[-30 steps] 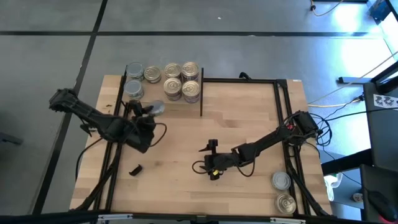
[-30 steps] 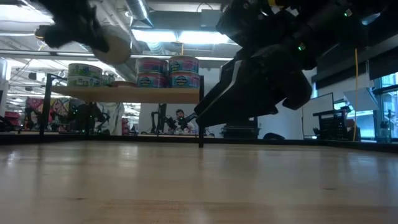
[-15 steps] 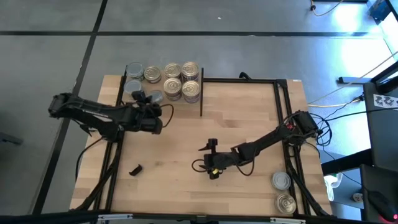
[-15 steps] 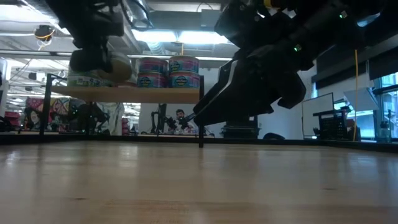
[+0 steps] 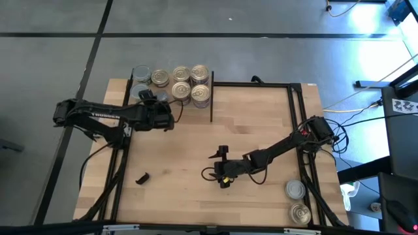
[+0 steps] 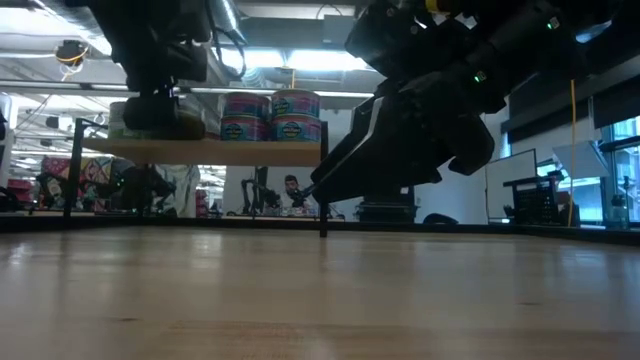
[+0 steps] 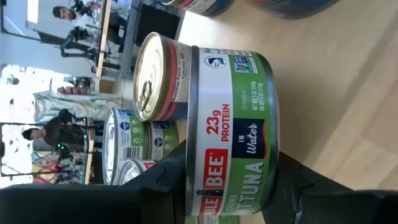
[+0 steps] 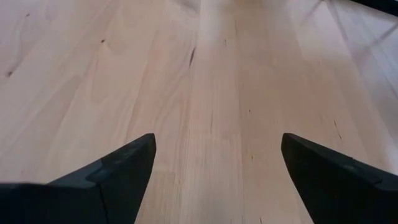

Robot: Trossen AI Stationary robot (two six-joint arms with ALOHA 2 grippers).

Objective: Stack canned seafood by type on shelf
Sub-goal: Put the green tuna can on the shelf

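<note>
My left gripper (image 7: 230, 158) is shut on a tuna tin (image 7: 230, 124) with a green-and-white label, level with the shelf (image 5: 192, 112) at the table's far left. In the high view the left gripper (image 5: 159, 104) covers most of that tin (image 5: 163, 99). Several tins (image 5: 190, 83) stand on the shelf on their bases, some stacked two high, with gold or silver tops. In the low view the shelf board (image 6: 240, 152) carries stacked tins (image 6: 270, 115). My right gripper (image 5: 222, 171) hangs open over the middle of the table, touching nothing. My left gripper pinches the tin by its two flat ends: one finger (image 7: 165, 183) on the top face, the other (image 7: 298, 186) under the bottom face. The fingers come in from the near side, slanting down. The tin stays upright; whether it touches the shelf board I cannot tell.
Two more tins (image 5: 295, 189) (image 5: 300, 213) stand at the table's near right corner. A small black piece (image 5: 141, 177) lies on the near left of the table. A black upright (image 5: 211, 101) marks the shelf's right end. People and desks show beyond the table.
My left gripper has carried the tin toward the far edge, over the shelf, and has come down from above the shelf tins to their level. It has stayed shut on the tin.
</note>
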